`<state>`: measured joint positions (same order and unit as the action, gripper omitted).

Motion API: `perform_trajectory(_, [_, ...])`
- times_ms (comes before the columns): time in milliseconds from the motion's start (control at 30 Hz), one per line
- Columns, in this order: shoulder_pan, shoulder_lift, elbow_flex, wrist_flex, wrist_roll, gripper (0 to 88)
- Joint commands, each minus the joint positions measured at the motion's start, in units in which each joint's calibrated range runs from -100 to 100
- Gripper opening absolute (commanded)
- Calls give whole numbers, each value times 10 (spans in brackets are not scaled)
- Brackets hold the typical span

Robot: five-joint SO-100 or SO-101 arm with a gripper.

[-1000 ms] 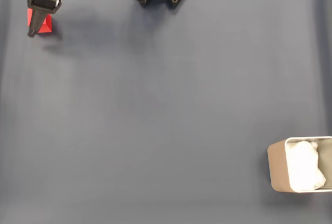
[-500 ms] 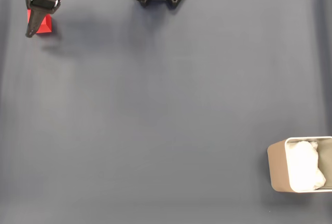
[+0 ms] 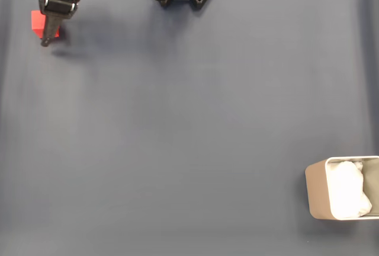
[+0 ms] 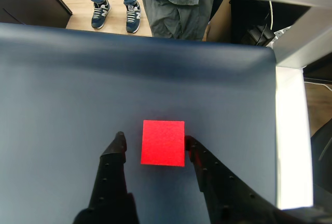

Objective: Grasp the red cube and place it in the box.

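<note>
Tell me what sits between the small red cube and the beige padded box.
Nothing: in the fixed view only bare dark blue mat separates the red cube from the beige box.

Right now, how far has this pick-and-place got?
Done: the gripper has reached the red cube, open fingers on either side. In hand: closing; the left finger stands clear of it. Left: lifting and carrying to the box at the fixed view's opposite corner.

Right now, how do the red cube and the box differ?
The red cube is bright red and small; the box is beige and much larger. The cube is solid, the box open-topped with white padding. The cube sits between the open gripper fingers; the box stands far off. Both rest on the blue mat.
</note>
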<state>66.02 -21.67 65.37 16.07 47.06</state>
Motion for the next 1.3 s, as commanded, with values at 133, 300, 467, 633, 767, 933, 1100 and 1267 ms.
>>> perform_trajectory(133, [6,1,-2,-16,-2,292])
perform_trajectory(300, [6,6,-2,-22,-3,298])
perform_trajectory(467, [6,10,1,-39,0,278])
perform_trajectory(633, [6,12,0,-39,6,189])
perform_trajectory(767, [5,13,-3,-38,11,127])
perform_trajectory(933, [3,13,-4,-36,17,79])
perform_trajectory(1100, [2,12,-5,-34,21,35])
perform_trajectory(1267, [-1,9,-5,-31,23,12])
